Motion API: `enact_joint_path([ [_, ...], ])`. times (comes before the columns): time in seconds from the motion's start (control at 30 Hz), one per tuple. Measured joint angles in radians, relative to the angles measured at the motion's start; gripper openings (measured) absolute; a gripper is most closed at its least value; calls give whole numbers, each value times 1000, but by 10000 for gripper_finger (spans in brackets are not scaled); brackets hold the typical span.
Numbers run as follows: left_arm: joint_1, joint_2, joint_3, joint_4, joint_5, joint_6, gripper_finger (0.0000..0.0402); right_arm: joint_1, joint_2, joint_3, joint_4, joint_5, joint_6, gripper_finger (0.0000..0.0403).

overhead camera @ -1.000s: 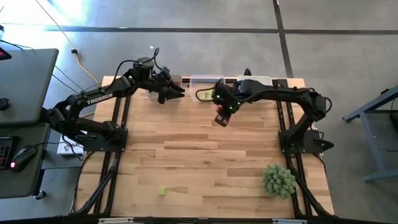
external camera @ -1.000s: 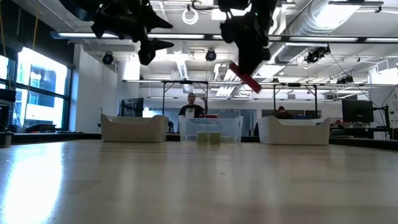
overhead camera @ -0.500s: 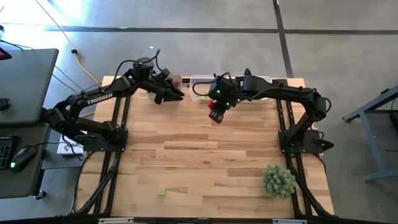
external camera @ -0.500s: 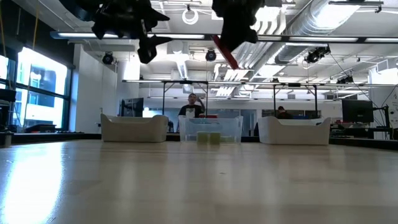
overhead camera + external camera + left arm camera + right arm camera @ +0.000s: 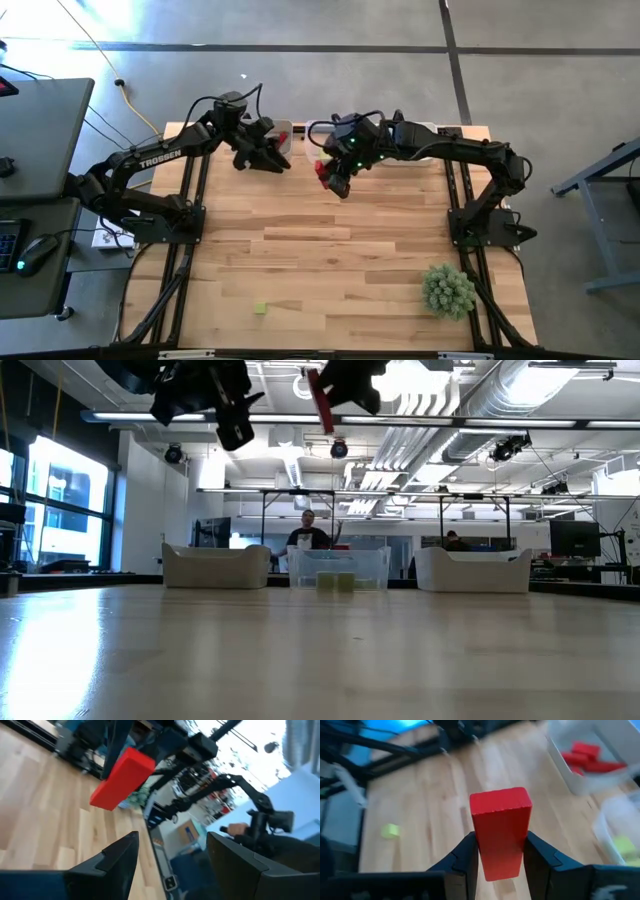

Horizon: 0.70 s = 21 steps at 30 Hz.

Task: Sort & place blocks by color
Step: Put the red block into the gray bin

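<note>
The left gripper (image 5: 272,160) is hovering above the far left of the light wooden table (image 5: 330,260), its dark fingers (image 5: 117,857) spread wide and gripping nothing. Just behind it, the white plastic bin of red blocks (image 5: 580,757) is sitting at the far edge, largely hidden under that arm from above; the right wrist view is showing several red pieces lying inside it.

To its right, the right gripper (image 5: 330,175) is hanging high over the far middle of the table, fingers pinched on the long red rectangular block (image 5: 501,832), a plain matte bar with squared ends, held by its lower half and sticking out past the fingertips. From table height the block is tilting near the top edge of the frame.

A clear plastic bin (image 5: 338,568) with yellow-green blocks is standing at the far middle, a second white bin (image 5: 473,570) to its right. One small yellow-green cube (image 5: 261,309) is lying alone near the front left. A spiky green ball (image 5: 447,290) is resting near the front right.
</note>
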Motion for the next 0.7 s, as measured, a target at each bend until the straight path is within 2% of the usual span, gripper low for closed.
enact_joint_path([
  [0.5,0,0,0,2,159,0,223,-1,0,0,443,-294,-67,95],
  [0.7,0,0,0,31,160,-6,223,-1,0,0,599,-328,-93,95],
])
